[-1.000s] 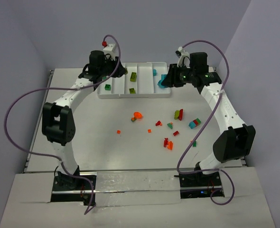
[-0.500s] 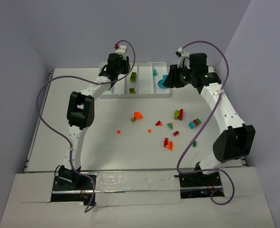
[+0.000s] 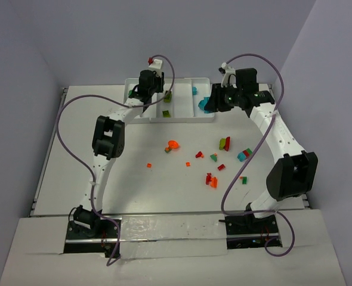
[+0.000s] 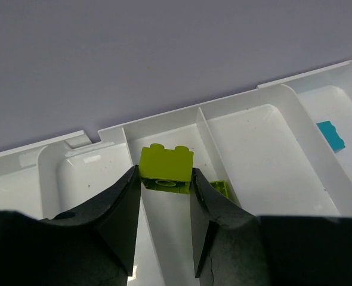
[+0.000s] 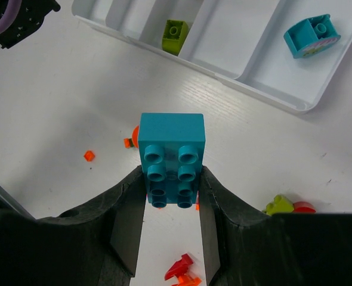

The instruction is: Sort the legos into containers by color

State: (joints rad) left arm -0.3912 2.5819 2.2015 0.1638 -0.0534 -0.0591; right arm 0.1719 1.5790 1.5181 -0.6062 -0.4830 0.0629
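Note:
The white tray of containers (image 3: 170,118) lies at the far middle of the table. My left gripper (image 3: 152,89) hangs over its middle compartments, shut on a lime green brick (image 4: 166,168) above a divider wall (image 4: 164,122). Another lime brick (image 4: 219,187) peeks out behind the left gripper's right finger. My right gripper (image 3: 209,102) is shut on a teal blue brick (image 5: 171,140), held over the table just in front of the tray's right end (image 5: 271,95). A lime brick (image 5: 175,30) and a teal piece (image 5: 311,34) lie in separate compartments.
Loose legos are scattered on the table in front of the tray: an orange piece (image 3: 173,145), a lime and red stack (image 3: 224,143), a teal one (image 3: 244,155), red and orange bits (image 3: 212,180), and a tiny orange bit (image 3: 149,165).
My left arm has come down over the tray's middle compartments, still holding the lime brick. The right arm has barely moved.

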